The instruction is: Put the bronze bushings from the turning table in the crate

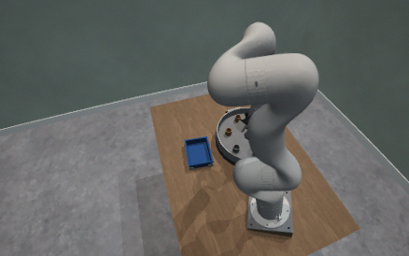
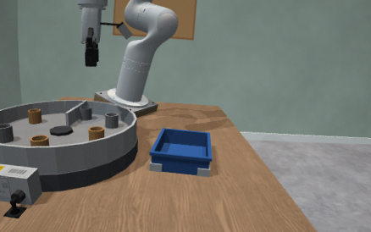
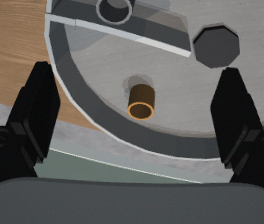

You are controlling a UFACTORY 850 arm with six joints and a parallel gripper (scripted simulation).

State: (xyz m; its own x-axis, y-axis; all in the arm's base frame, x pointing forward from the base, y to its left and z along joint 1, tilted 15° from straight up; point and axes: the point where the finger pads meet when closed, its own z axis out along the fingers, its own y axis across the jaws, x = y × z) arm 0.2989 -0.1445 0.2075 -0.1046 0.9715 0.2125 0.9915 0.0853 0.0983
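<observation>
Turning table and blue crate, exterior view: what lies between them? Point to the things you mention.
Between the turning table (image 1: 221,140) (image 2: 94,157) (image 3: 88,131) and the crate (image 1: 199,152) (image 2: 182,164), the exterior view shows just a narrow strip of bare wood.

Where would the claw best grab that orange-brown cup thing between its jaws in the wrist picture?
Probably across the outer wall of the bronze bushing, coming from above: it stands upright, open end up, with bare turntable floor on both sides for the jaws.

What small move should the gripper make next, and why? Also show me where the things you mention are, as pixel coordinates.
Probably shift slightly to center over the bronze bushing (image 2: 35,116) (image 3: 141,102), then lower: the open gripper (image 2: 91,63) (image 3: 136,83) hangs above the turning table (image 2: 77,157) (image 3: 98,65), its fingers on either side of that bushing in the wrist view, with nothing held.
</observation>
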